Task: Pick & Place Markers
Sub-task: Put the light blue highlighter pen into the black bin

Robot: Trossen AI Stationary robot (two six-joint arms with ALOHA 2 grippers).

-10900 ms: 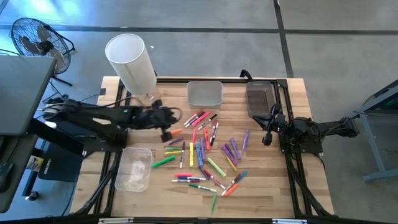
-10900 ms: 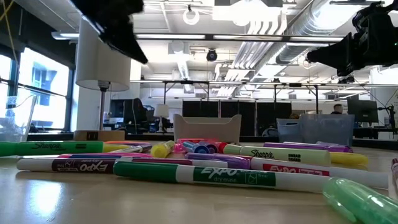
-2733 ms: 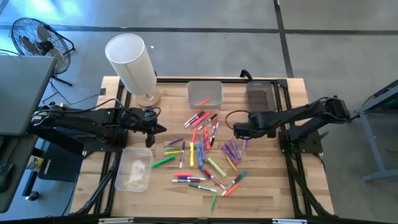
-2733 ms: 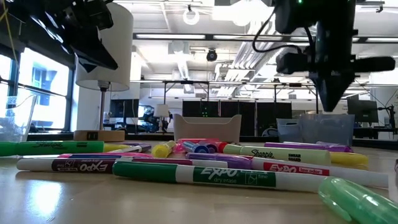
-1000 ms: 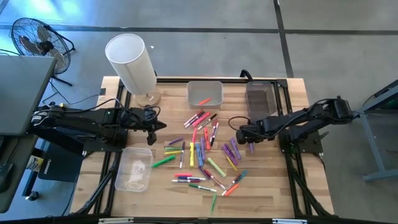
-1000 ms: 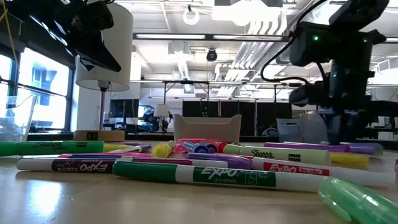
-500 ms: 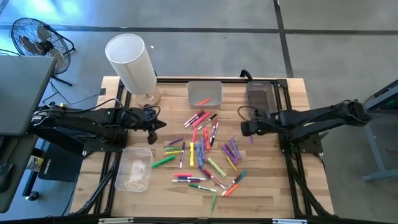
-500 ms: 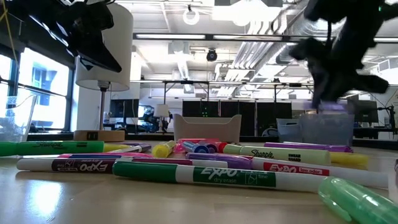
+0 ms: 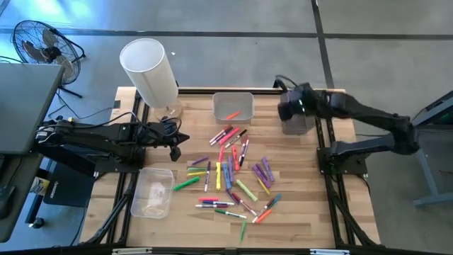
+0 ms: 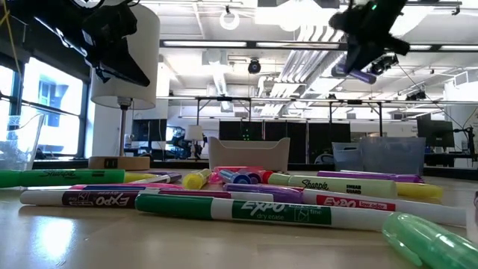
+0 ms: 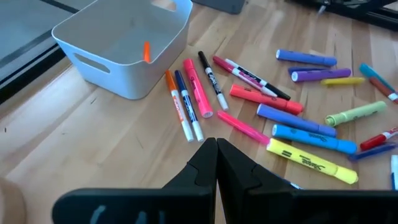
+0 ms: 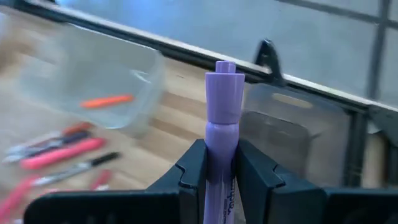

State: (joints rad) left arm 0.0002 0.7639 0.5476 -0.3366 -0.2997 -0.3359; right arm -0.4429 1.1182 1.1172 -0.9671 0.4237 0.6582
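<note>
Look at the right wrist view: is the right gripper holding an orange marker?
No. The right gripper is shut on a purple marker.

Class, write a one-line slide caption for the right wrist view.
Right gripper holds a purple marker upright near the smoky bin.

Bins (image 9: pixel 233 106): three. Markers (image 9: pixel 230 173): about thirty. Arms: two. Lamp (image 9: pixel 148 71): one.

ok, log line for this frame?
right gripper: shut on purple marker, above dark bin | left gripper: shut, empty, idle | orange marker in white bin
</note>
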